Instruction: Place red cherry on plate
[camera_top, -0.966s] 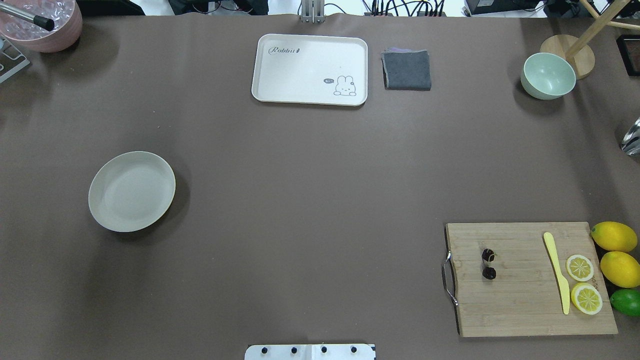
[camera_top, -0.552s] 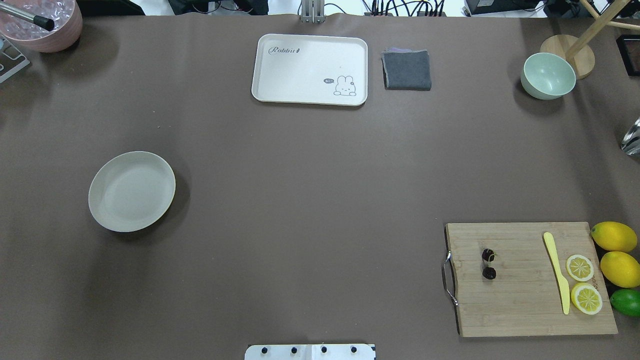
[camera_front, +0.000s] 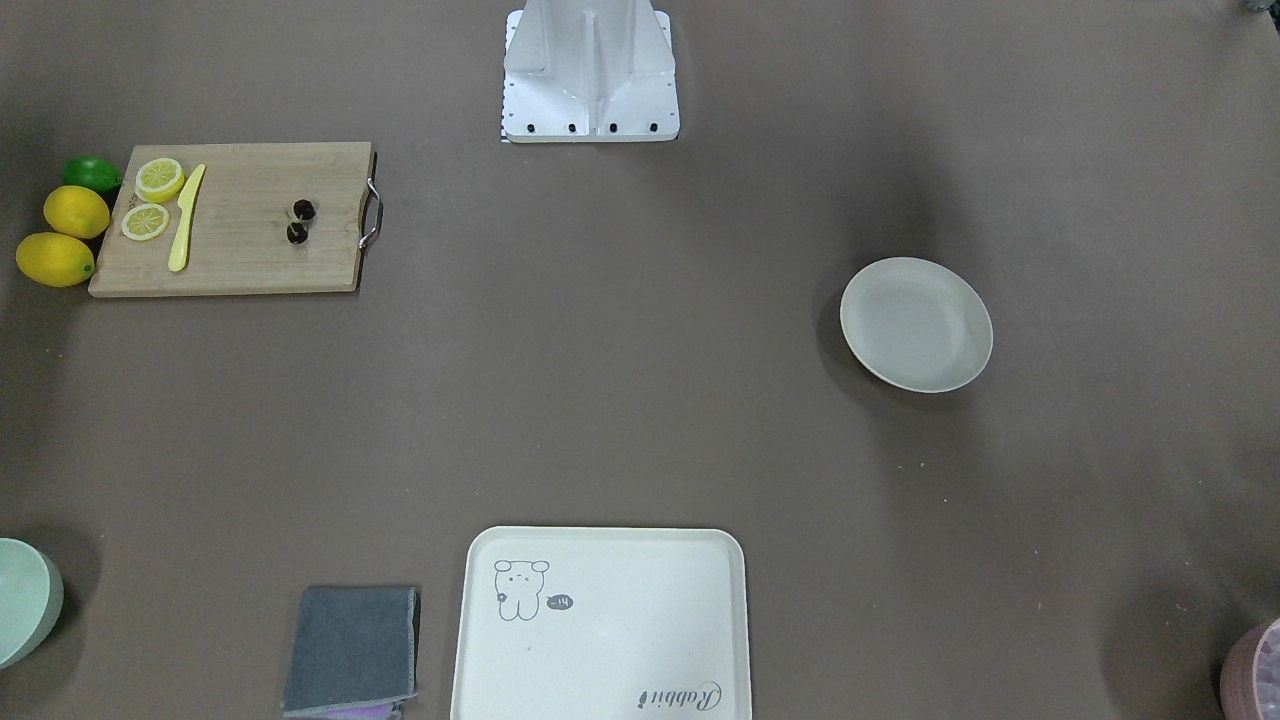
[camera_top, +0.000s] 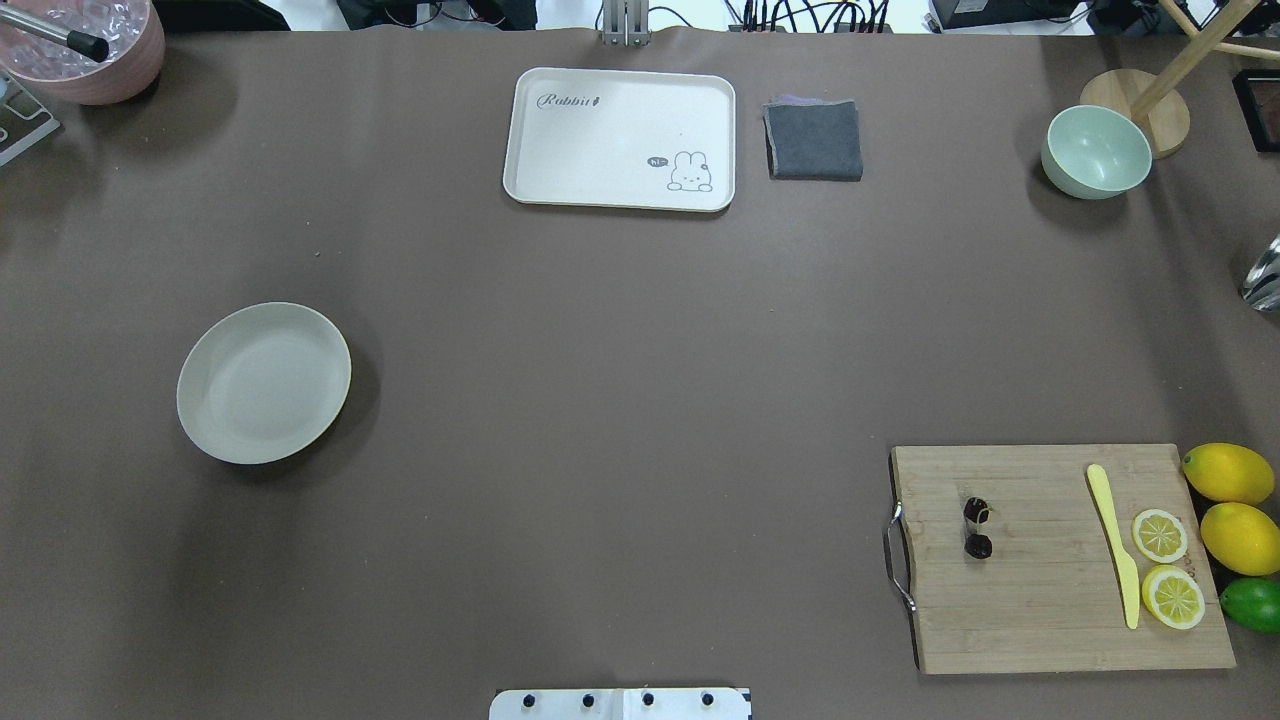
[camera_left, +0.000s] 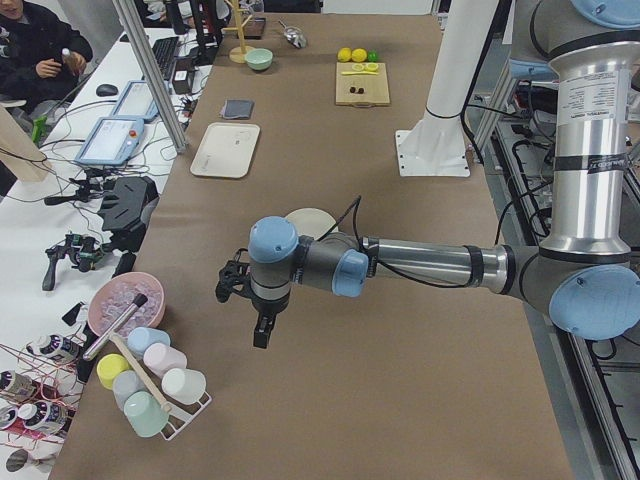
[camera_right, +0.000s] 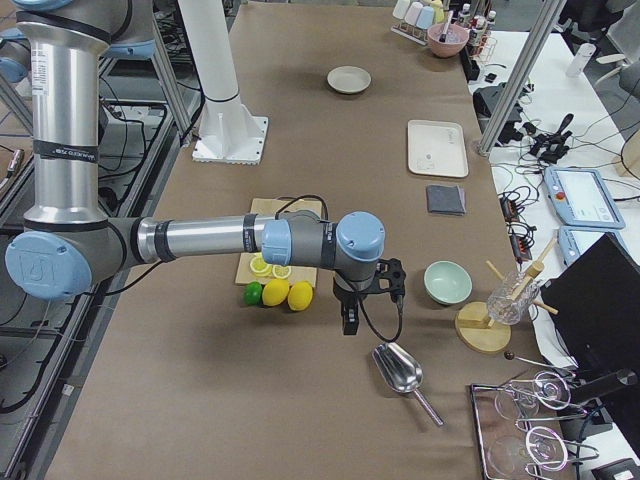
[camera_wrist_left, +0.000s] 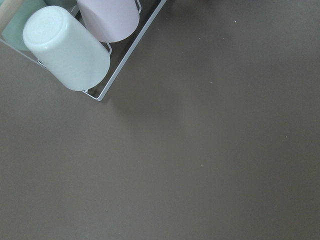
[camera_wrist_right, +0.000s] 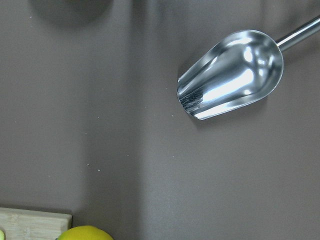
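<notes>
Right gripper (camera_right: 348, 322) hangs past the lemons (camera_right: 288, 293), off the cutting board (camera_top: 1040, 600); spread or pressed together, cannot tell (side view only). Red cherry (camera_top: 977, 528) lies on that board, lower right of the overhead frame, pair axis running up-down. Plate (camera_top: 264, 383) sits well apart at mid-left, so the right arm is judged nearer.

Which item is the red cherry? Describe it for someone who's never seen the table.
Find the wooden cutting board at the overhead view's lower right. Toward its metal handle lies the red cherry: two tiny near-black balls joined by a short stem, far smaller and darker than the lemon slices and yellow knife.
</notes>
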